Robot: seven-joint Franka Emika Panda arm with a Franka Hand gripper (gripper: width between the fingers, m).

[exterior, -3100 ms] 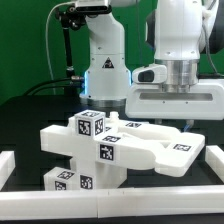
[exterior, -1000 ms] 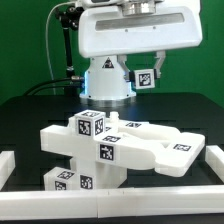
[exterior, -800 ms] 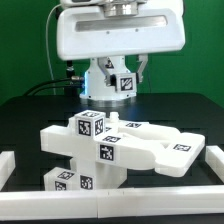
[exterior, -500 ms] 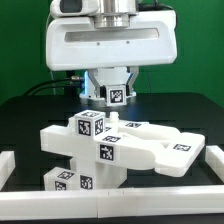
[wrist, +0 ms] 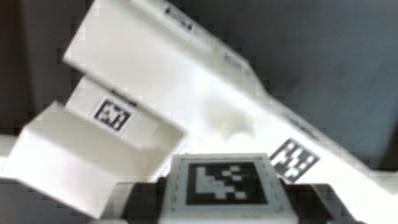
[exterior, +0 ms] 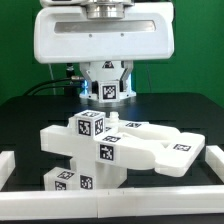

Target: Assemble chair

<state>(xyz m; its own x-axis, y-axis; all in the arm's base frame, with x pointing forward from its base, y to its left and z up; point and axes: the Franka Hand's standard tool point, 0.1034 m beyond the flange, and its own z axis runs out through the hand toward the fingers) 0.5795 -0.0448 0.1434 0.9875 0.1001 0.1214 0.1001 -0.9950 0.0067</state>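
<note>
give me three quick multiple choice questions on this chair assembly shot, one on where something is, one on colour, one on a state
1. Where is the end effector relative to the chair assembly?
A. above and behind it, clear of it
B. resting on top of it
C. beside it on the table

2. What colour is the table?
A. white
B. black
C. green

3. What is the end effector doing?
A. hanging empty
B. holding a small tagged white part
C. gripping the border rail

Answers:
1 A, the exterior view shows a gap between it and the parts.
2 B, the surface around the white parts is black.
3 B, the wrist view shows a tagged part between the fingers.
</note>
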